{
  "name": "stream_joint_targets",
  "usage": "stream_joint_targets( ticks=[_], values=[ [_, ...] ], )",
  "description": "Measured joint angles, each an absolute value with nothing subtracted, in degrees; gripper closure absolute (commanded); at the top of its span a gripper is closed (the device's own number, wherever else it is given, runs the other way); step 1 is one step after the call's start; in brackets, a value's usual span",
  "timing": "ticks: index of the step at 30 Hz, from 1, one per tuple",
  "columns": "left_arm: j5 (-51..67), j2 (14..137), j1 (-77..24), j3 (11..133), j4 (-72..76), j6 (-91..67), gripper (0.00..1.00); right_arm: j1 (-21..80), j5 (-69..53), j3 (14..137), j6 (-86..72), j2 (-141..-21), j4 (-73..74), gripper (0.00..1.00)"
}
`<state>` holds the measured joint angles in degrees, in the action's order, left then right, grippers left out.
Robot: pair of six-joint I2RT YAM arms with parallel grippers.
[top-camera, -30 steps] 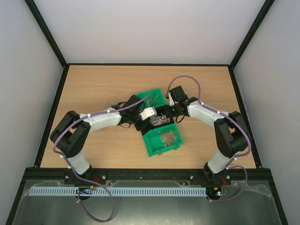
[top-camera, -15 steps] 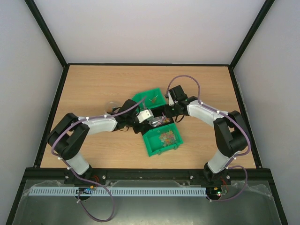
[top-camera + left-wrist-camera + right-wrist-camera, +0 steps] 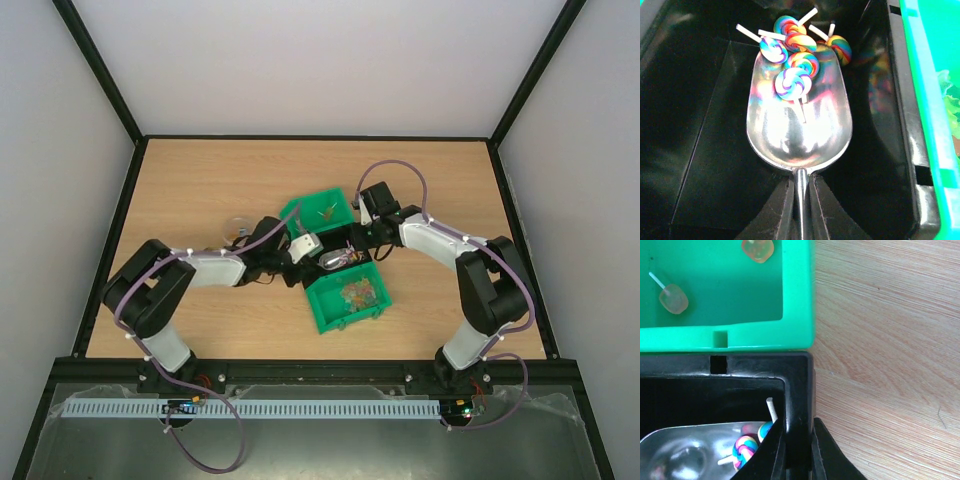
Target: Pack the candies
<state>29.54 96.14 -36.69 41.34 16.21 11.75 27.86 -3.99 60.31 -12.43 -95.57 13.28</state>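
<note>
My left gripper [image 3: 800,182] is shut on the thin handle of a metal scoop [image 3: 799,125]. The scoop lies inside a black bin [image 3: 705,125], and several rainbow swirl lollipop candies [image 3: 793,82] sit at its front end. In the top view the scoop [image 3: 332,261] lies between the two arms. My right gripper [image 3: 799,430] is shut on the black bin's corner wall [image 3: 797,390], one finger inside and one outside. A rainbow lollipop [image 3: 745,447] shows just inside that wall. Many small mixed-colour candies [image 3: 355,292] fill the near green bin [image 3: 322,305].
A second green bin [image 3: 797,295] touches the black bin's far side and holds orange jelly candies on sticks [image 3: 673,298]. A clear round object [image 3: 237,228] lies on the wood behind my left arm. Bare wooden table [image 3: 890,365] lies to the right of the bins.
My left arm has drawn back to the left, uncovering the clear round object, and the scoop has moved with it inside the black bin. The right arm has not moved.
</note>
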Motion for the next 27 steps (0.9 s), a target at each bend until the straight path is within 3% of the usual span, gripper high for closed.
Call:
stream_joint_targets(
  ticks=[7, 27],
  values=[
    [32.27, 92.03, -34.65, 35.7, 19.46, 11.46, 0.98, 27.88, -4.05, 60.31, -11.94, -95.57, 13.26, 0.99],
    [34.22, 92.64, -32.27, 36.18, 19.59, 12.45, 0.98, 27.88, -3.75, 60.31, -10.87, -95.57, 13.43, 0.99]
  ],
)
